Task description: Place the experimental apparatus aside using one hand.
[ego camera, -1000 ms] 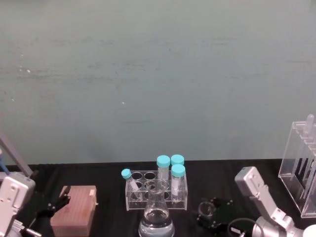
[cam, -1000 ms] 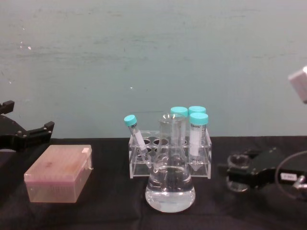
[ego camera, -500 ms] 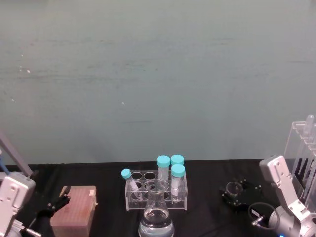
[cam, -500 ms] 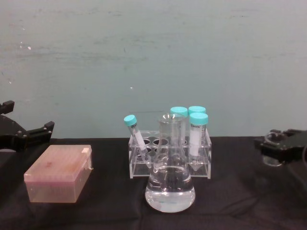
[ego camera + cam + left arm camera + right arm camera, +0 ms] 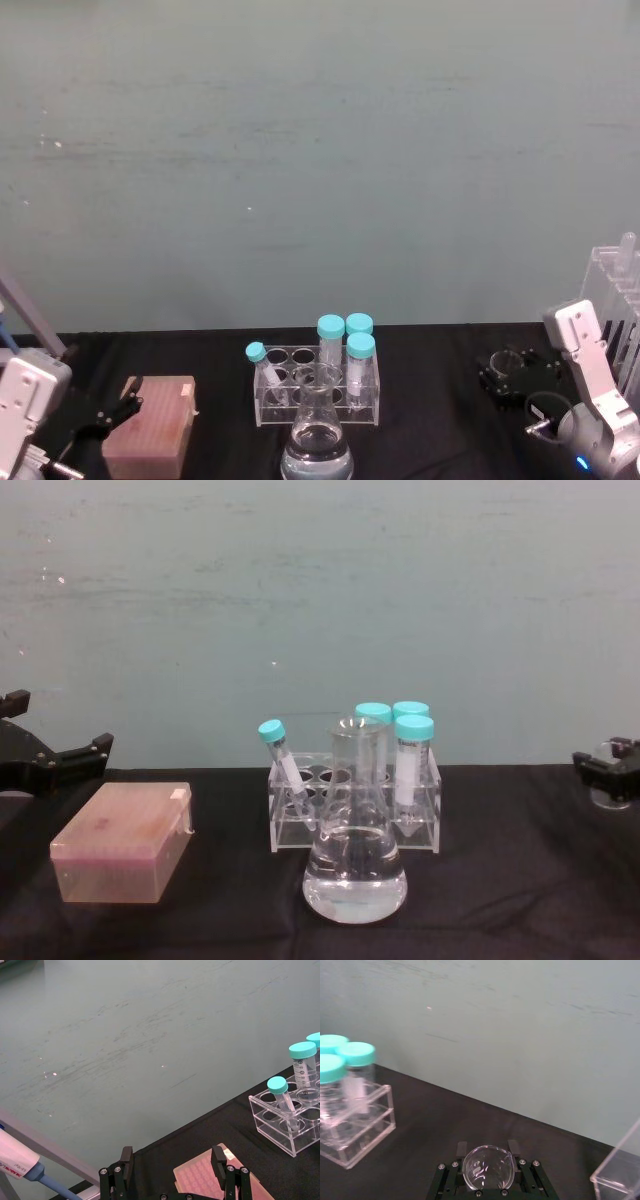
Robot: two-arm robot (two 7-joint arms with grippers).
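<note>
- Currently the right gripper [image 5: 515,372] is clamped around the small glass beaker [image 5: 488,1167], well to the right of the tube rack [image 5: 318,385] and near the tall acrylic rack [image 5: 612,275].
- Risk: smooth round glass is pinched by two thin fingers [image 5: 461,1149]. It looks likely to slip or twist out if the arm jerks or the grip eases too soon.
- Risk: the tall acrylic rack stands just past the beaker, on the side away from the tube rack. A move toward that side could clip it and topple its long tubes [image 5: 627,245].
- Risk: a hard set-down on the black cloth [image 5: 500,900] could chip or tip the beaker. Can't tell if its base is clear of the cloth.
- Conical flask [image 5: 355,860], part-filled, stands just in front of the tube rack, well apart from the right gripper, so no immediate threat.
- Right arm pose: forearm low and reaching forward, wrist about level, fingers pointing away from the robot.
- Left gripper [image 5: 60,760] is parked well left of the tube rack, beyond the pink tip box [image 5: 125,840], jaws wide apart, holding nothing.
</note>
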